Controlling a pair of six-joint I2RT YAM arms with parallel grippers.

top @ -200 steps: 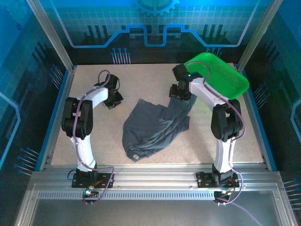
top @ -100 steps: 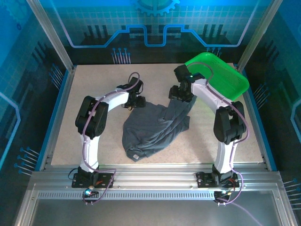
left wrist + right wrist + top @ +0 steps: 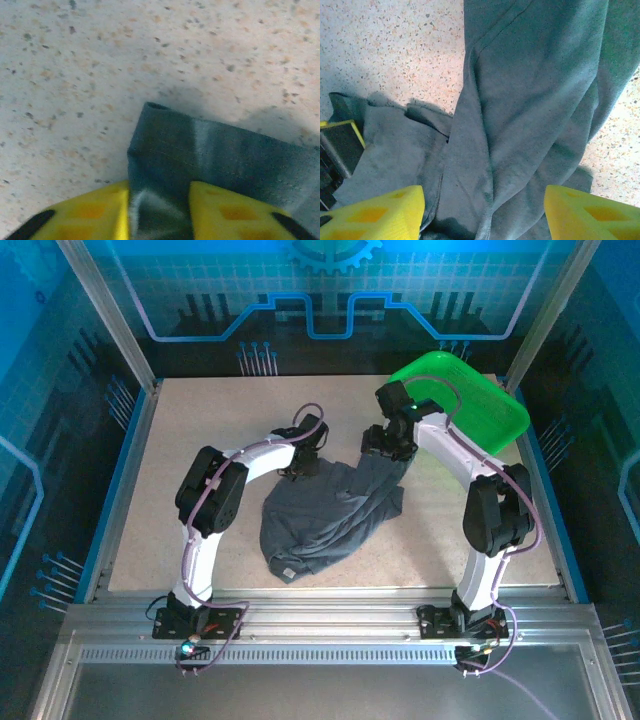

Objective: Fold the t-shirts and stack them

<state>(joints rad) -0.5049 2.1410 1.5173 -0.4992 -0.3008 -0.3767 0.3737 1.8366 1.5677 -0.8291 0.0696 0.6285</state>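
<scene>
1 dark slate-grey t-shirt [image 3: 325,510] lies crumpled, unfolded, on the speckled table [image 3: 200,420].

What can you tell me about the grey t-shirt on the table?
The t-shirt is plain dark slate-grey soft cloth with no print. It lies crumpled and unfolded in the middle of the speckled table, with creases and overlapping layers. One hemmed corner sits between the yellow jaws of the left gripper. A bunched part at its far right side runs up between the wide-apart jaws of the right gripper.
</scene>
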